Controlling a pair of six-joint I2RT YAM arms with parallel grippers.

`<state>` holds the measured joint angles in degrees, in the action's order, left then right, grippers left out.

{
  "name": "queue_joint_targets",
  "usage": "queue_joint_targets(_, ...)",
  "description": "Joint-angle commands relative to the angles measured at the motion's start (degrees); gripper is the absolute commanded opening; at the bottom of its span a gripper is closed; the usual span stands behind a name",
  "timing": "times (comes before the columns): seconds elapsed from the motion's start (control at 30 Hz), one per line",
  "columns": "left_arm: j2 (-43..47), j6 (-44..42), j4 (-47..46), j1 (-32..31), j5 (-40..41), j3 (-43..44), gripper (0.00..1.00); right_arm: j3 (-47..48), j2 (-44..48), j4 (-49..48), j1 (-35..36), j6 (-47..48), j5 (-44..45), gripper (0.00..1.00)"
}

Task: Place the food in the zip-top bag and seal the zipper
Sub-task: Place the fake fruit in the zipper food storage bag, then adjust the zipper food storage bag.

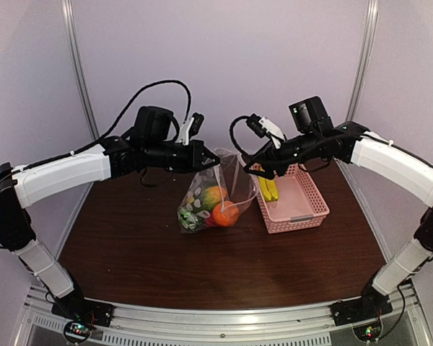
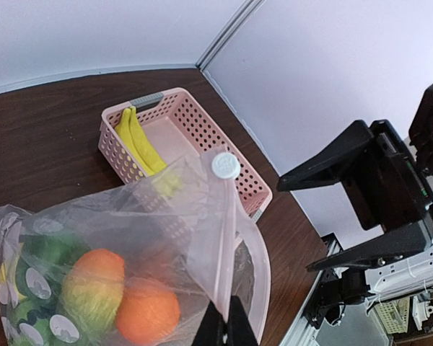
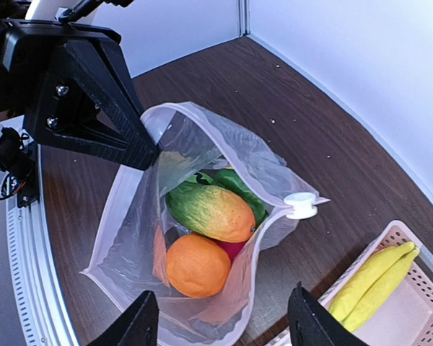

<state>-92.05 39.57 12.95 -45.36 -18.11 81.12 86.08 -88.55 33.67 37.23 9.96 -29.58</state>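
Left end effector (image 2: pixel 226 324) pinching zip-top bag (image 2: pixel 159 216) rim; right end effector (image 3: pixel 224 317) gaping; green pepper (image 3: pixel 238 189) half-hidden

A clear crinkly plastic zip-top bag (image 1: pixel 234 176) stands at the middle of the dark wooden table (image 1: pixel 202 274). In it lie a round orange toy fruit (image 1: pixel 225 213), an orange-green toy piece (image 1: pixel 213 196) touching its far side, and a dark-green striped ball (image 1: pixel 191 218) to their left. Just right of the bag stands a pink latticed plastic basket (image 1: pixel 303 218), with a yellow toy banana bunch (image 1: pixel 268 189) in it along its left wall.
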Motion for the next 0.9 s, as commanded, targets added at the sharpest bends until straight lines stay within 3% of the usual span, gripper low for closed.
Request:
queue_joint_targets(0.0,0.4,-0.2,-2.9,0.2,-0.2,0.5,0.00,-2.6,1.9,1.6,0.3,0.3,8.6,0.59)
queue_joint_targets(0.3,0.2,-0.3,-2.9,0.2,-0.7,0.6,0.00,-3.4,-2.8,2.9,0.2,-2.1,8.3,0.46)
queue_joint_targets(0.37,0.2,-0.6,-2.4,0.2,-0.5,0.7,0.00,-2.5,-3.7,3.3,0.2,-2.3,7.5,0.29)
queue_joint_targets(0.43,0.4,-1.5,-1.0,0.2,-0.1,1.7,0.00,-0.4,-4.3,4.4,0.3,-2.9,6.5,0.04)
queue_joint_targets(0.47,0.4,-2.6,1.2,0.2,1.0,3.1,0.00,1.7,-4.3,5.6,0.3,-3.2,5.1,0.00)
queue_joint_targets(0.57,2.3,-5.5,8.3,0.2,6.1,7.9,0.00,8.9,-3.4,7.8,0.2,-4.3,-0.8,0.00)
queue_joint_targets(0.67,5.8,-5.7,6.4,0.0,7.5,7.7,0.00,11.2,-2.5,6.1,0.3,-4.8,0.2,0.00)
queue_joint_targets(0.73,4.4,-5.3,6.9,0.2,7.8,7.1,0.00,11.5,-4.1,6.8,0.2,-3.5,0.7,0.00)
queue_joint_targets(0.87,-0.5,-8.5,16.4,0.2,7.3,13.7,0.00,10.7,-5.9,5.7,0.3,-4.6,-2.0,0.00)
